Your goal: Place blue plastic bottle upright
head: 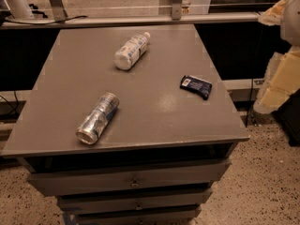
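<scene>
Camera view | end effector [279, 78] hangs right of table [154, 118], grip: cannot tell | blue plastic bottle [131, 51] lying down

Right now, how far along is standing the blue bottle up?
Nothing is done yet: the blue plastic bottle lies on its side towards the far end of the table. In hand: nothing of the task, as the gripper hangs beyond the right edge, not even the bottle. Left: reach, grasp, set it upright.

Cream-yellow gripper [279, 81] at the right edge (blocky, pale panels) below a rounded white arm [293, 13]
</scene>
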Available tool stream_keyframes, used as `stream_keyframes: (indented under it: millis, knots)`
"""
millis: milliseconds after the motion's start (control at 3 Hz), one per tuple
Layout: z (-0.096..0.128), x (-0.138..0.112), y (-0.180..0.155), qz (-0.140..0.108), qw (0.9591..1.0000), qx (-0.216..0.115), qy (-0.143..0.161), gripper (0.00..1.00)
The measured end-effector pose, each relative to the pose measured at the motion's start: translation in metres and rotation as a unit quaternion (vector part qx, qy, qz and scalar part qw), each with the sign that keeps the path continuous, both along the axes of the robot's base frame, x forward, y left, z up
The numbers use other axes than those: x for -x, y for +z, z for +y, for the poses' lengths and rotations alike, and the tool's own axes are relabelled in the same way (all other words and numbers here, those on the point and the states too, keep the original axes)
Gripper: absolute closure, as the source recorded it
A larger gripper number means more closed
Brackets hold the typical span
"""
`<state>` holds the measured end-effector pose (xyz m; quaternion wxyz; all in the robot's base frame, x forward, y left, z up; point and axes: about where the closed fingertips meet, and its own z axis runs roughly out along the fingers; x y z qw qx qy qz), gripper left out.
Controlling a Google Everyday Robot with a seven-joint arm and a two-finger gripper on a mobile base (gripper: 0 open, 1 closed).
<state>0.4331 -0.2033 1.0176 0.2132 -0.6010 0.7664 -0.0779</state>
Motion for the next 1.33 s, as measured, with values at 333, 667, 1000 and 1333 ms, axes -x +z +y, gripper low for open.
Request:
stream_keyframes:
  millis: [333,667,1000,1333]
  knots:
    - [0.0,0.0,0.001,-0.001,1.0,0.0,0.0,0.0]
    - [0.022,-0.021,0.004,-0.029,0.999,-0.019,0.03,0.0]
    - [0.075,-0.077,0.009,-0.086,0.9895,-0.049,0.106,0.0]
    - [0.116,-0.139,0.004,-0.144,0.9697,-0.056,0.189,0.0]
